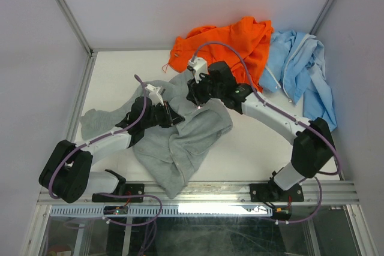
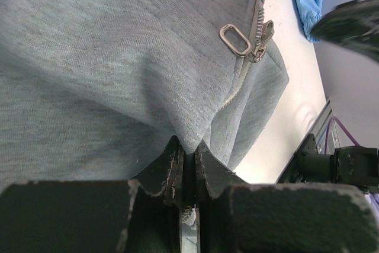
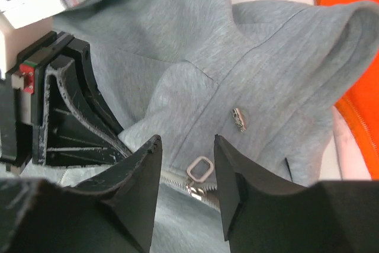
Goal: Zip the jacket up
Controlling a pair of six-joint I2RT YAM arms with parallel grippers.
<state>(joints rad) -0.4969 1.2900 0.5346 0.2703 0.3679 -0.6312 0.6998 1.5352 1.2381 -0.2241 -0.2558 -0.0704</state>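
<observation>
Left tool [image 2: 185,152] pinched tight on a fold of the jacket [image 1: 192,139], crumpled on the surface [image 1: 120,82], centre to near edge. Fleece looks soft, light; likely bunches. Right tool [image 3: 186,146] gapes above the zipper pull [image 3: 201,167], the best hold.

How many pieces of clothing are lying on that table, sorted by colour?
Grey: 1, the grey jacket that both arms are working on
Orange: 1, the orange garment bunched at the back
Light blue: 1, the light blue jacket at the back right
Total: 3
</observation>
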